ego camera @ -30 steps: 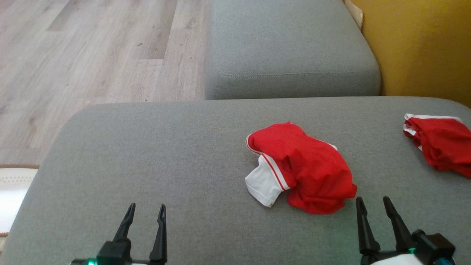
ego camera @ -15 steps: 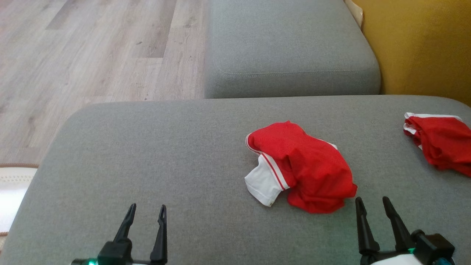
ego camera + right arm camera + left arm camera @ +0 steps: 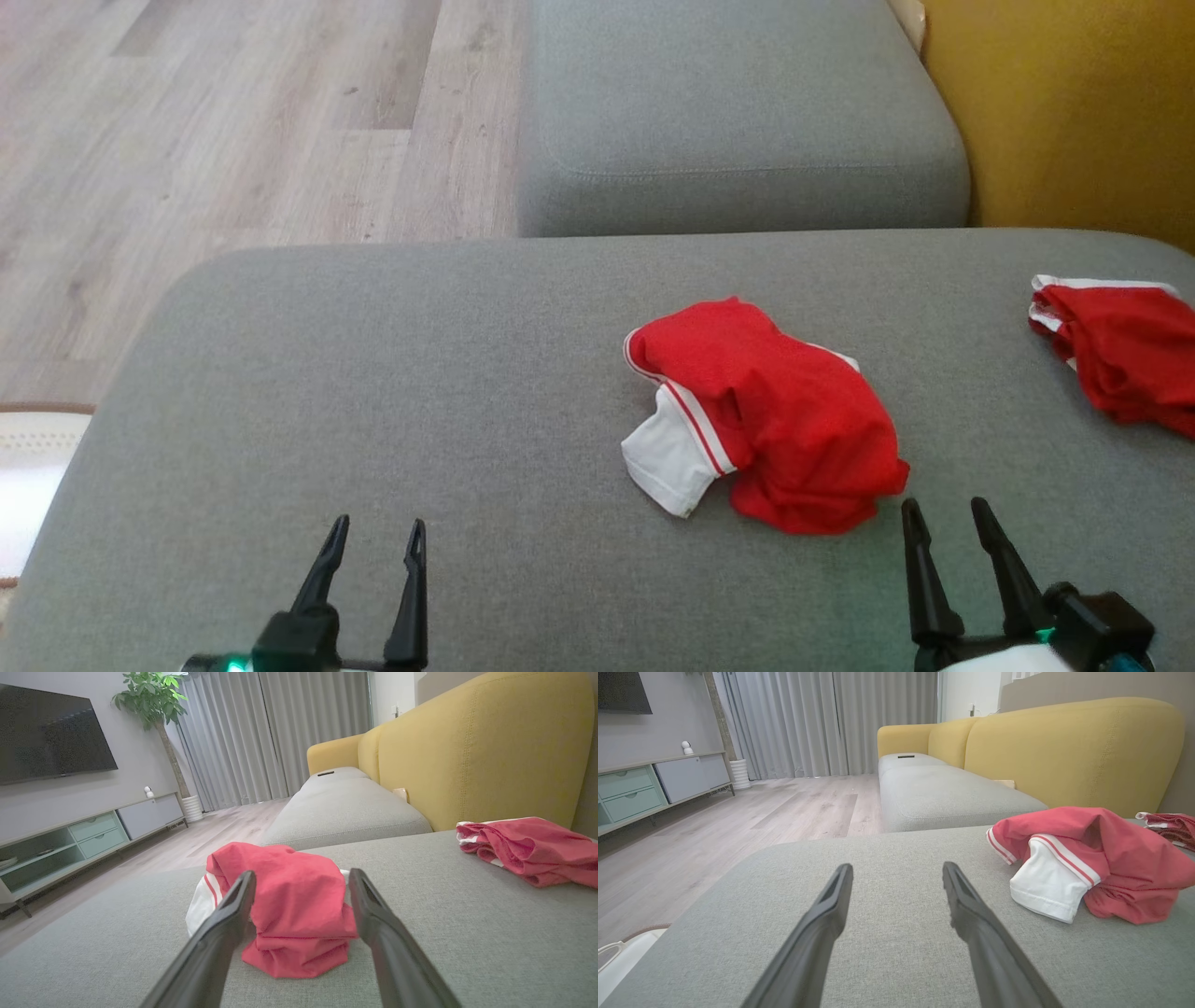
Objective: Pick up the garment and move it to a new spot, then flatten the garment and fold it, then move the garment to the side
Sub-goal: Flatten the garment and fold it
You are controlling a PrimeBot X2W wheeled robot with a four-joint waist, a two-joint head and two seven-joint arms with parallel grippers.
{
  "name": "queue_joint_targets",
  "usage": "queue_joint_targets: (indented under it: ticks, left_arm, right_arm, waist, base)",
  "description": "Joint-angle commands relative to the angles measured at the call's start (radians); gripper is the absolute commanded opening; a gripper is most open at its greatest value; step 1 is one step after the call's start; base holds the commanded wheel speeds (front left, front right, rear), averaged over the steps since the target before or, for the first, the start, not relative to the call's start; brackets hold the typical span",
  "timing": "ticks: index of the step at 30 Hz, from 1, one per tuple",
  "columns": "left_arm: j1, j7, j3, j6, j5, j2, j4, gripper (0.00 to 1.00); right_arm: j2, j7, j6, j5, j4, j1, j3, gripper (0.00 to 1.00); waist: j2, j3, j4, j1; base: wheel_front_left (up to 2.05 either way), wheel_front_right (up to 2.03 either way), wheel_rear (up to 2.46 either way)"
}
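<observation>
Garment, red with a white sleeve edged in red and white stripes, lies crumpled in a heap on the broad grey seat cushion, right of its middle in the head view and toward the robot's side. The left gripper hovers over bare cushion well to the left of the garment, its two dark fingers spread apart and holding nothing. The right gripper sits just beside the heap's near right edge, jaws likewise wide apart and empty; its wrist view looks straight at the red bundle past its fingers. A second red garment with white trim lies bunched at the cushion's far right, well apart from the first. Beyond the cushion another grey seat runs away from the robot, with a yellow backrest along its right side and pale wood-plank floor on its left. Across the room the right wrist view shows a dark television on a grey wall, a low cabinet with pale green drawers beneath it, a leafy plant and long grey curtains.
</observation>
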Motion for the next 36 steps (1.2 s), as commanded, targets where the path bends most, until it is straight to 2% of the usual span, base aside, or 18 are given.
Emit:
queue_joint_targets:
  ticks: [1,6,9,10,13,19,28,36]
  left_arm:
    - [-0.044,-0.012,0.028,0.001,0.010,-0.008,-0.036,1.00]
    - [-0.068,-0.012,0.000,-0.017,0.011,-0.009,-0.025,1.00]
    - [-0.113,-0.012,-0.038,-0.048,0.015,-0.009,-0.006,1.00]
    - [-0.159,-0.012,-0.071,-0.075,0.014,-0.010,0.015,1.00]
    - [-0.247,-0.012,-0.128,-0.120,0.020,-0.010,0.065,1.00]
    - [-0.461,-0.012,-0.237,-0.170,-0.003,-0.011,0.228,1.00]
    - [-0.764,-0.012,-0.368,-0.189,-0.086,-0.011,0.472,1.00]
    - [-0.904,-0.010,-0.445,-0.197,-0.159,-0.012,0.676,1.00]
  right_arm:
    - [-0.006,-0.009,0.007,-0.003,-0.035,-0.029,0.025,1.00]
    - [-0.006,-0.009,0.007,-0.010,-0.043,-0.041,0.028,1.00]
    - [-0.006,-0.009,0.007,-0.016,-0.051,-0.054,0.033,1.00]
    - [-0.006,-0.009,0.007,-0.020,-0.056,-0.067,0.043,1.00]
    - [-0.006,-0.009,0.007,-0.028,-0.066,-0.091,0.063,1.00]
    - [-0.006,-0.009,0.007,-0.043,-0.095,-0.146,0.094,1.00]
    - [-0.021,-0.009,0.007,-0.052,-0.122,-0.238,0.114,1.00]
    - [-0.021,-0.009,0.007,-0.047,-0.132,-0.281,0.115,1.00]
  waist:
    - [0.0000,0.005,0.000,0.0000]
    - [0.0000,0.034,-0.005,0.0000]
    - [0.0000,0.063,-0.011,0.0000]
    - [0.0000,0.085,-0.017,0.0000]
    - [0.0000,0.124,-0.032,0.0000]
    - [0.0000,0.216,-0.073,0.0000]
    - [0.0000,0.351,-0.136,0.0000]
    - [0.0000,0.392,-0.180,0.0000]
  base:
    - [0.00,0.00,0.00]
    - [0.00,0.00,0.00]
    - [0.00,0.00,0.00]
    - [0.00,0.00,0.00]
    - [0.00,0.00,0.00]
    - [0.00,0.00,0.00]
    - [0.00,0.00,0.00]
    - [0.00,0.00,0.00]
